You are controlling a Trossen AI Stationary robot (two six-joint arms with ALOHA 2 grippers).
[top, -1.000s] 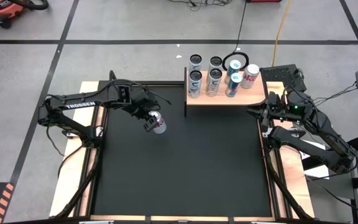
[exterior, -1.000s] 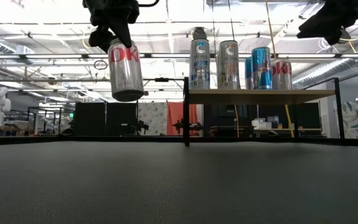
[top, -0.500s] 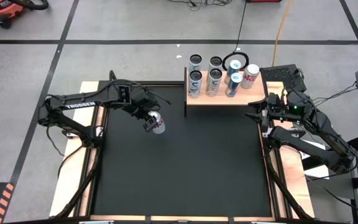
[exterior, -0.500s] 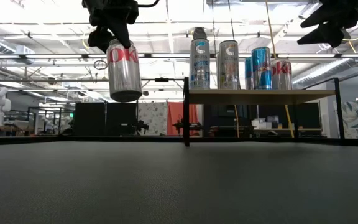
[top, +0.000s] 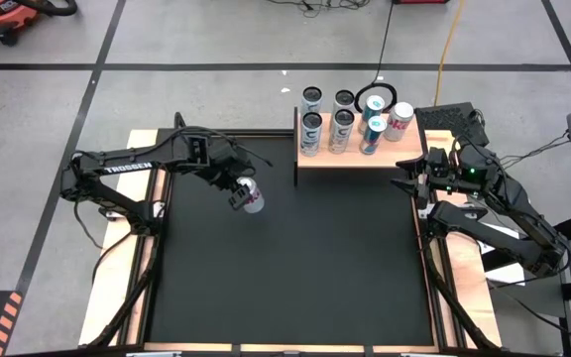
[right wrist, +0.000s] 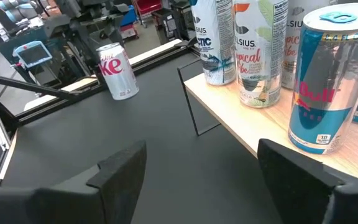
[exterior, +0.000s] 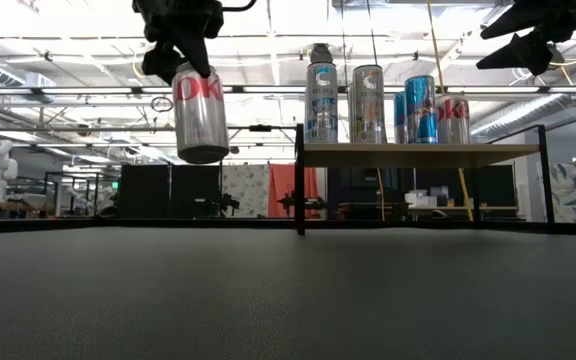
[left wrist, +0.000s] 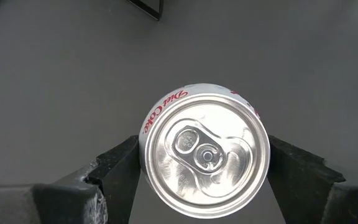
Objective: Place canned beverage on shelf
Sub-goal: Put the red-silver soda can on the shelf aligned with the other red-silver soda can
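Hanging well above the black mat (top: 285,268), a silver Diet Coke can (exterior: 200,112) sits clamped at its top between the fingers of the left gripper (exterior: 176,62), upright with a slight tilt and clear of the surface. The left wrist view looks straight down on the can's lid and pull tab, a dark finger pressed to either side. The can is to the left of the shelf (exterior: 418,155), apart from it and not yet on it. That light-wood shelf stands at the mat's far edge on black metal legs and carries seven upright cans: tall Celsius cans (exterior: 320,92), blue Red Bull cans (exterior: 420,108) and a shorter red-lettered can (exterior: 455,118). The right gripper (top: 409,184) waits just beside the shelf's near right corner, its fingers spread wide and empty.
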